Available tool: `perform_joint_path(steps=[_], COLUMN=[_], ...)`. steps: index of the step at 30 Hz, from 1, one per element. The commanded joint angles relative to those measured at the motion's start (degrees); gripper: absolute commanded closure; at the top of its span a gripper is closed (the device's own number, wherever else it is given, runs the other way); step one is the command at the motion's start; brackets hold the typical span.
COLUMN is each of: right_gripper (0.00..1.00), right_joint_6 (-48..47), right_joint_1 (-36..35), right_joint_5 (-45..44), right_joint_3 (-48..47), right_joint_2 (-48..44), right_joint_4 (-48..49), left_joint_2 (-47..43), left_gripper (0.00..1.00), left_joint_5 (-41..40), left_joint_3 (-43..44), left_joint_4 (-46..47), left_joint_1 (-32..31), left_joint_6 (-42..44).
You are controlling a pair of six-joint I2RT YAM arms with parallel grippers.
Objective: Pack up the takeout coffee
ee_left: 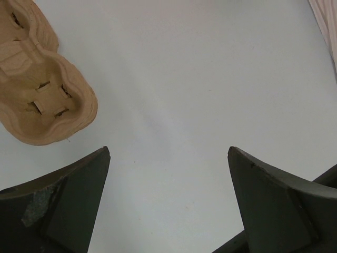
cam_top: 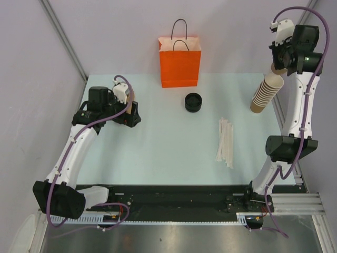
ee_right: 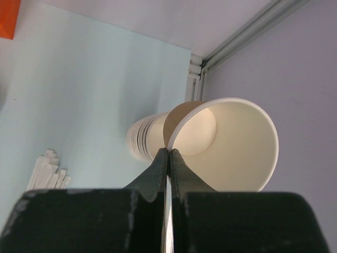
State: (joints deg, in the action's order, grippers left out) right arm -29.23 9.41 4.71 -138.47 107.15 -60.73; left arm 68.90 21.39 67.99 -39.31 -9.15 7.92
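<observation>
No lidded takeout coffee is in view. At the far right my right gripper [cam_top: 277, 67] is shut on the rim of a tan paper cup [ee_right: 231, 142], one finger inside and one outside. That cup has no lid and shows its white inside. It has been lifted off a stack of paper cups [cam_top: 265, 94] that leans up toward the gripper. The rest of the stack [ee_right: 143, 138] shows behind the fingers in the right wrist view. My left gripper [ee_left: 168, 153] is open over bare table at the left [cam_top: 131, 113], holding nothing.
An orange paper bag [cam_top: 180, 60] stands upright at the back centre. A stack of black lids [cam_top: 193, 102] sits in front of it. White wrapped straws [cam_top: 225, 141] lie right of centre. A brown pulp cup carrier [ee_left: 47, 100] lies beside the left gripper.
</observation>
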Motion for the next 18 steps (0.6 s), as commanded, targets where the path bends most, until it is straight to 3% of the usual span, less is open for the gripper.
perform_joint_path(steps=[1,5,8,13,18], right_gripper=[1.0,1.0,1.0,1.0,1.0], right_joint_6=[-2.58,-4.25,-4.78,-2.24,0.14], right_joint_1=[-2.81,-8.51,-18.09,-34.7,-53.74], right_joint_5=[-2.6,0.03,1.79,2.94,-0.65], right_joint_3=[-2.85,-2.59,2.93,19.97,40.88], right_joint_2=[-5.63,-8.45,-11.52,-16.0,-15.66], right_joint_4=[5.62,4.76,3.51,8.33,18.61], left_joint_2=[-0.44,-0.61,-0.87,-1.75,-4.91], left_gripper=[0.01,0.0,0.01,0.0,0.0], left_joint_5=[0.59,0.24,0.23,7.42,12.19], left_joint_3=[-0.05,0.48,1.44,3.47,0.06], left_joint_4=[2.31,2.57,2.31,3.61,9.07], left_joint_1=[-0.43,-0.52,-0.08,6.23,15.63], left_joint_6=[-0.8,-1.68,-2.82,-8.18,-16.18])
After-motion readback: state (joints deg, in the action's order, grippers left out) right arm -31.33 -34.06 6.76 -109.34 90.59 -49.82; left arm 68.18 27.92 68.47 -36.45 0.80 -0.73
